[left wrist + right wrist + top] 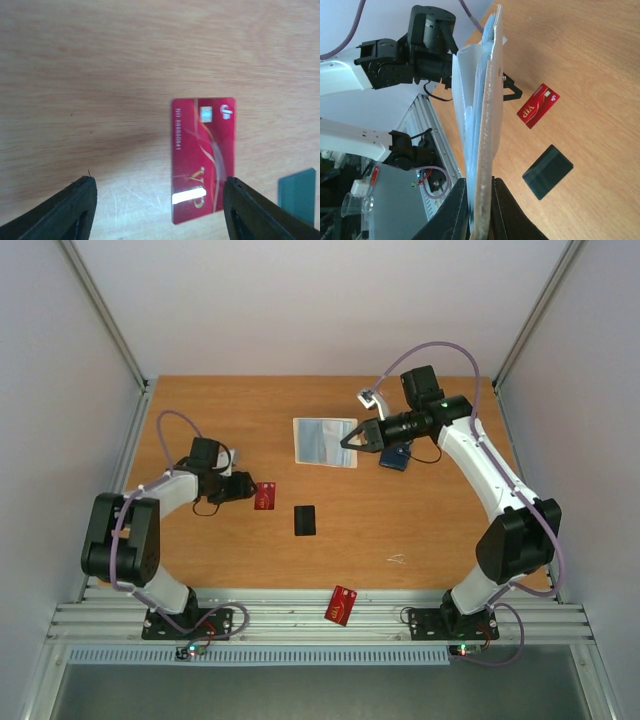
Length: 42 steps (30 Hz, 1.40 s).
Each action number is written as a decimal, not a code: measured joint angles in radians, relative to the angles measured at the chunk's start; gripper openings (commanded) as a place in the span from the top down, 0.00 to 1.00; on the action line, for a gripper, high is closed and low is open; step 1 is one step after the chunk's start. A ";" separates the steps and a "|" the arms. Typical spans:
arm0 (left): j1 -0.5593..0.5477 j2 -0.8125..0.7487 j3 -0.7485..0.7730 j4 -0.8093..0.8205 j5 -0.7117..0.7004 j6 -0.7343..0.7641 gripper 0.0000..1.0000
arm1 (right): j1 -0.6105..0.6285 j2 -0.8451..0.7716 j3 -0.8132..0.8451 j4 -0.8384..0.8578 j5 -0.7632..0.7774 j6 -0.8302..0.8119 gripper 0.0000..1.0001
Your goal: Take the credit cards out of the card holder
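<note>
My right gripper [350,439] is shut on the edge of the pale beige card holder [325,442]. In the right wrist view the holder [482,120] stands edge-on between my fingers [451,212], its bluish sleeves fanned apart. One red card [265,496] lies flat on the table just in front of my open, empty left gripper [246,490]. In the left wrist view that card [202,160] lies between the spread fingertips [75,207], nearer the right one. The black card [305,520] lies flat mid-table. A second red card [341,605] lies on the front rail.
A small dark blue wallet [396,457] lies under my right forearm. A metal rail [300,620] runs along the near edge. Walls close in the table on both sides. The black card also shows in the wrist views [297,192] [548,171].
</note>
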 measured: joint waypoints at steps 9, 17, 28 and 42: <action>0.001 -0.429 -0.070 0.106 0.269 0.102 0.02 | 0.000 -0.112 -0.034 0.018 -0.097 0.002 0.99; -0.014 -0.739 -0.100 0.325 0.629 0.030 0.01 | 0.049 -0.244 -0.040 0.044 -0.243 -0.029 0.97; -0.105 -0.796 -0.071 0.416 0.715 -0.119 0.66 | 0.187 -0.231 0.022 -0.113 -0.286 -0.143 0.94; -0.256 -0.812 -0.070 0.443 0.645 -0.114 1.00 | 0.245 -0.253 -0.086 0.102 -0.179 -0.007 0.69</action>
